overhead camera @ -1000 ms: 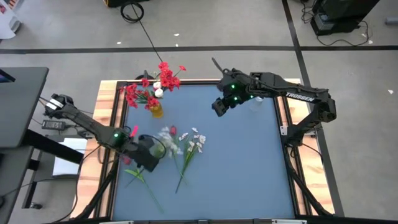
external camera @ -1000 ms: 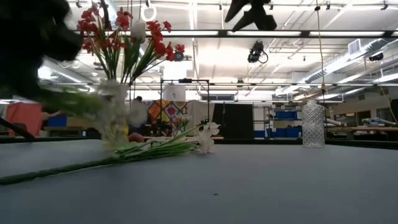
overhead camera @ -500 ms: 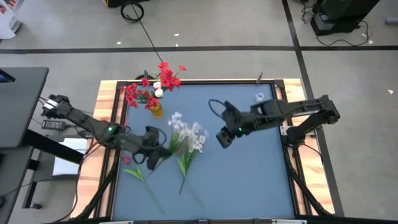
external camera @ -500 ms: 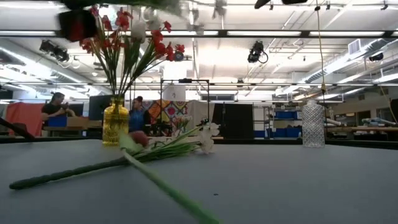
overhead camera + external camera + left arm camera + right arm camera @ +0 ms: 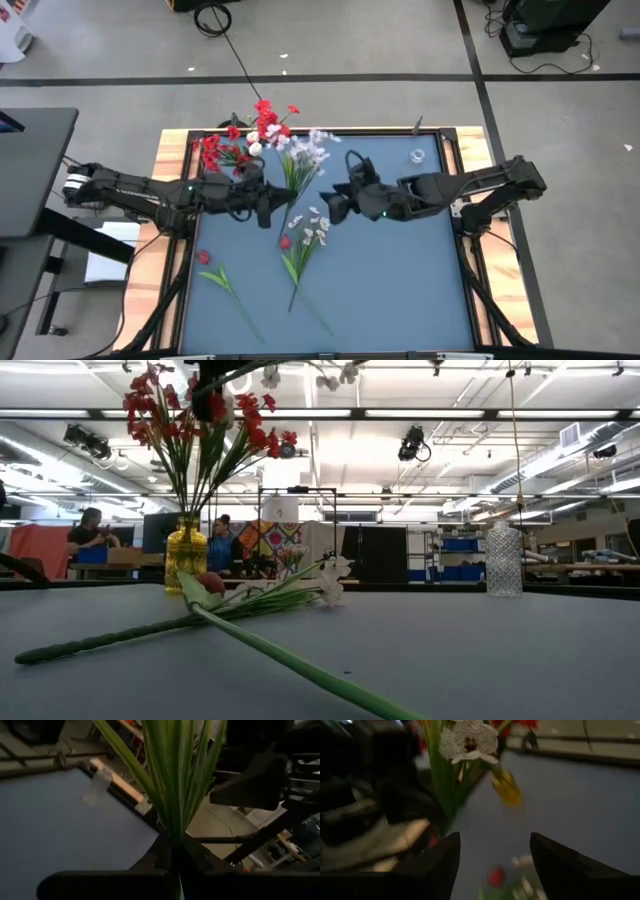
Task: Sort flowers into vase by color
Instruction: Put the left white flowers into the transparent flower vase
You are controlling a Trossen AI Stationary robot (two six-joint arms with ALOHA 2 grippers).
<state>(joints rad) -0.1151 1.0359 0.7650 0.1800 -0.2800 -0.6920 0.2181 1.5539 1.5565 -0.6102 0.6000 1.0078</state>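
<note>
My left gripper [image 5: 268, 203] is shut on a bunch of white and pale flowers [image 5: 303, 155], held above the table's middle. My right gripper [image 5: 331, 208] hovers open just right of the bunch's stems, touching nothing; its wrist view shows a white bloom [image 5: 470, 740] ahead of it. A yellow vase [image 5: 186, 556] with red flowers [image 5: 262, 125] stands at the far left, a clear vase [image 5: 417, 156] at the far right. More white flowers [image 5: 316, 230] and red blooms [image 5: 285, 242] lie flat on the table. My left gripper pinches several green stems [image 5: 175, 836] together between its two fingers, low on the bunch. The fingers reach in level from the table's left. The bunch is lifted clear of the table, its blooms slanting toward the far edge.
A single red flower [image 5: 205, 258] lies near the left edge, its stem running toward the near edge. Long stems [image 5: 300, 665] cross the near-left part of the table. Wooden rails [image 5: 172, 190] border the blue tabletop. People show in the room beyond.
My left gripper has risen and gone toward the far edge and the right, tipping up to level. It has lifted the white bunch clear of the table, blooms swinging toward the far edge. My right gripper has come from the far edge toward the table's middle, close to the bunch.
</note>
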